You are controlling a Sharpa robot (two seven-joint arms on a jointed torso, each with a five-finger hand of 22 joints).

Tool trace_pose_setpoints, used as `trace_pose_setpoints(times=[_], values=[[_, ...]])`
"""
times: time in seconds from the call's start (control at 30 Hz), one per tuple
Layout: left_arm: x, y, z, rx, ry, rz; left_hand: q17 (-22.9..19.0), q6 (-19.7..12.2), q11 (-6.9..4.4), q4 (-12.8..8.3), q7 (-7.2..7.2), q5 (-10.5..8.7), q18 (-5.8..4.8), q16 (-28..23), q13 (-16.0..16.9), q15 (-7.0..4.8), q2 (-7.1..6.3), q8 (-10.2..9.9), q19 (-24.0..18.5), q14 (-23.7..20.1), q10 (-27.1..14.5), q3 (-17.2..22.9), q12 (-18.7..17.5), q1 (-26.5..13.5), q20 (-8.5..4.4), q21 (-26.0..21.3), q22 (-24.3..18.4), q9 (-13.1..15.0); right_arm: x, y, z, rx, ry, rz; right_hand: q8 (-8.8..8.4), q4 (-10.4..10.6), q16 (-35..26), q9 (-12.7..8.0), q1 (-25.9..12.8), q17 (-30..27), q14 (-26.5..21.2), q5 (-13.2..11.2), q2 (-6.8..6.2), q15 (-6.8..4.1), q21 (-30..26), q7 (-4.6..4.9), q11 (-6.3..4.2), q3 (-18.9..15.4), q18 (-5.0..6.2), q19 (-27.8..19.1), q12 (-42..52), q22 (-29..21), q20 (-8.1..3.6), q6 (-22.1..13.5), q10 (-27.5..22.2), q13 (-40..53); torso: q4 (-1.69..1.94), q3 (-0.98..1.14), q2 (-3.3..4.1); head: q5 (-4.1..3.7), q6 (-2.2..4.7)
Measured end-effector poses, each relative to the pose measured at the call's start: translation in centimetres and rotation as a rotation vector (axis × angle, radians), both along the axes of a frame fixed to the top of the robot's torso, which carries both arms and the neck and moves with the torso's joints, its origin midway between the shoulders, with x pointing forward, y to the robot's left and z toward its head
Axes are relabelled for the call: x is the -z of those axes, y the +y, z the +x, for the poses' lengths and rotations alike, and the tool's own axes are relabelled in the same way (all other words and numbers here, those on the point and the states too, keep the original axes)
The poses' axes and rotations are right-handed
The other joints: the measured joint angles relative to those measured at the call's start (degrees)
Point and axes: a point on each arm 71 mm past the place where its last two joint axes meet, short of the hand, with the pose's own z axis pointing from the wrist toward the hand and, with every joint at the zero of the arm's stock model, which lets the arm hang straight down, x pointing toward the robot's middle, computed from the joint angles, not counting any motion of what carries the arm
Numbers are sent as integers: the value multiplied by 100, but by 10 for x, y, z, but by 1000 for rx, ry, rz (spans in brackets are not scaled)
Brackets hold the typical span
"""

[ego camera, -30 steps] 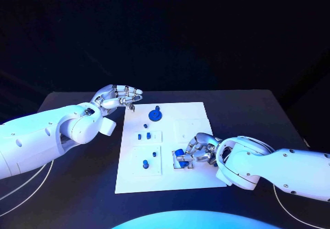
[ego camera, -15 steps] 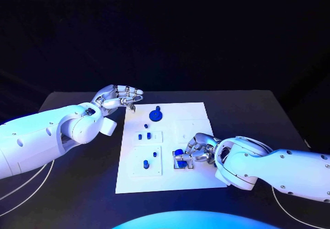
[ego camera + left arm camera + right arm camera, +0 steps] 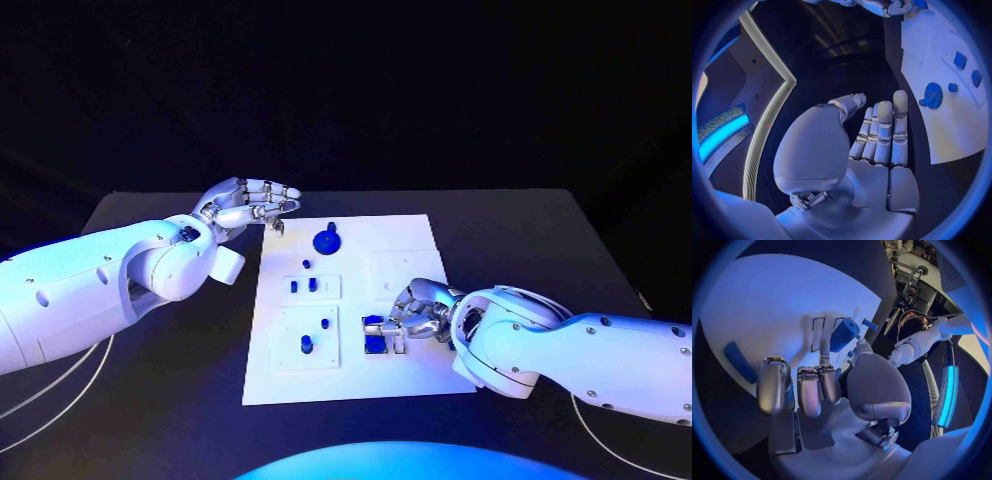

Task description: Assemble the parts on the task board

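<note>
— Hands at work over the task board (image 3: 411, 375), which lies in the middle of the black table (image 3: 526, 235). Where does each one stand?

— The right hand (image 3: 420, 312) is low over the board's right edge, toward the near corner. Its fingers (image 3: 820, 385) curl down around a blue block (image 3: 378, 334), and in the right wrist view a blue cylindrical part (image 3: 844, 334) sits just past the fingertips, beside two slots in the board. Whether the fingers truly grip the block or only rest against it, I cannot tell.

— And the left hand?

— The left hand (image 3: 248, 205) hovers off the board's far left corner, above the bare table. It holds nothing; its fingers (image 3: 879, 132) lie close together and lightly bent, the thumb set apart from them.

— The other parts?

— A round blue gear-like part (image 3: 327, 240) stands near the board's far edge, with a small blue peg (image 3: 306, 264) just nearer than it. Two small blue pieces (image 3: 303, 286) sit in a square recess at the board's left side, and two more blue pieces (image 3: 306, 344) in the recess nearer the front edge.
</note>
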Motion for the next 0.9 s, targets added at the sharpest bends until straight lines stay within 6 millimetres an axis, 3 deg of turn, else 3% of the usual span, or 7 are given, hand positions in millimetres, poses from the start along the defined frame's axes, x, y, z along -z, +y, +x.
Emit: trace_pose_setpoints(times=[0.13,0.2,0.27,0.9], values=[[0,0,0,0,1,0,0,0,0,0,0,0,0,0,0,0,0,0,0,0,0,0,0,0,0,0,0,0,-1,-2,-2,-5,-4,-2,0,-16,0,9,14,0,0,0,14,0,0,0,0,113,0,0,0,0,0,0,0,0,0,0,-1,5,-4],[0,0,0,-1,1,1,0,0,0,0,0,0,0,0,0,0,0,0,0,0,0,0,0,0,0,0,0,0,-2,-3,-3,-7,-5,0,0,-30,0,17,204,0,0,0,183,0,0,0,0,209,0,0,0,0,0,0,0,0,0,3,-1,10,-6],[0,1,0,-1,1,1,0,0,0,0,0,0,1,0,0,0,0,0,0,0,0,0,0,0,0,0,0,0,-3,-4,-5,-11,-6,3,0,-39,0,21,422,-1,0,0,248,0,0,0,0,245,0,0,0,0,0,0,0,0,0,4,-1,14,-7],[0,1,0,-1,5,3,-7,0,0,16,0,0,0,0,0,0,23,0,0,0,0,16,21,-23,0,0,-8,-5,-8,-8,-13,-39,-6,21,0,-55,0,28,1066,-1,0,-1,321,-42,53,0,-20,262,1,0,23,-2,-42,0,-21,0,0,6,-1,16,-18]])
